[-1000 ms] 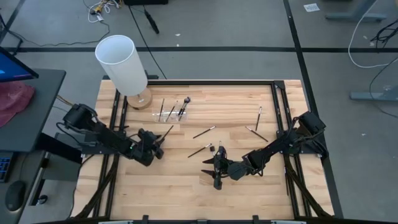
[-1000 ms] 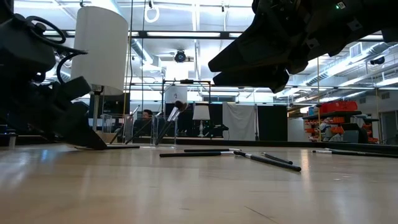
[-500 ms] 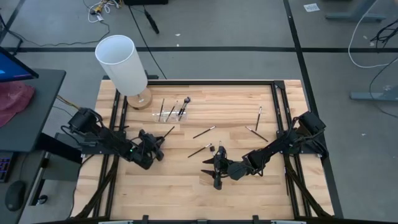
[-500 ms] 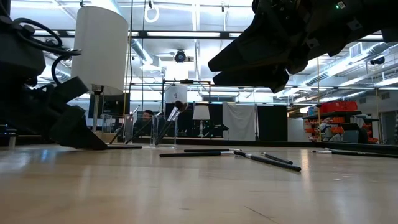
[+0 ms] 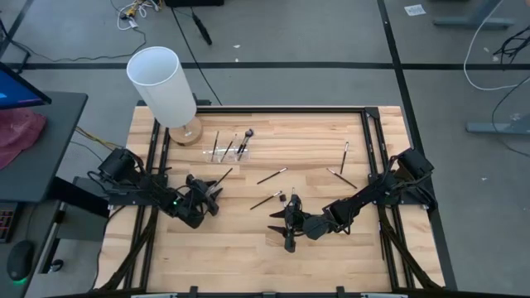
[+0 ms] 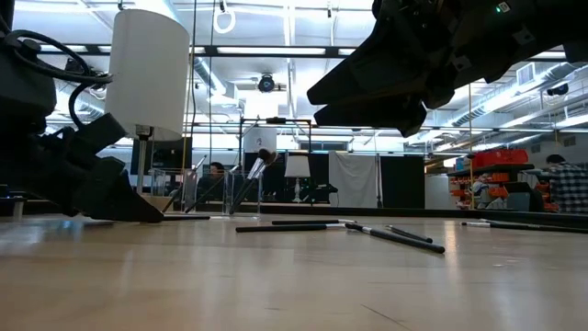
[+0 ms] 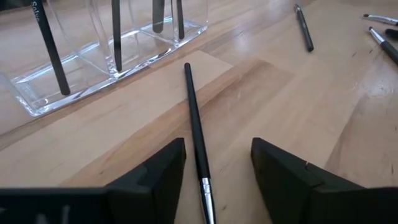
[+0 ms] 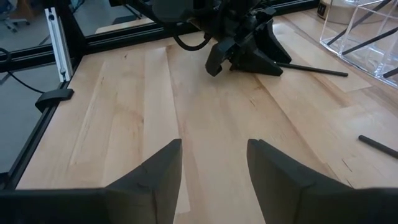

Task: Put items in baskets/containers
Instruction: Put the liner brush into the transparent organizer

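We see the left gripper low on the table, near the left edge and about halfway between the far and near edges. Its fingers stand apart, one on each side of a brush that lies flat on the wood. They hold nothing — the brush handle passes between them with a gap on both sides. This brush points from the gripper toward the holder.

The holder is clear and stands near the far-left corner, just beside the round wooden base of the white cylinder. In the left wrist view we see its compartments, and several brushes stand tilted inside them.

The right gripper waits over the middle of the table, closer to the near edge. Its fingers are open too and they carry nothing.

More brushes lie loose on the wood. Two are near the centre and, one behind the other toward the far edge. Two others lie close to the right edge — one almost straight toward the far edge, the other slanted beside it.

In the low view a person shows far behind the table, at the right.
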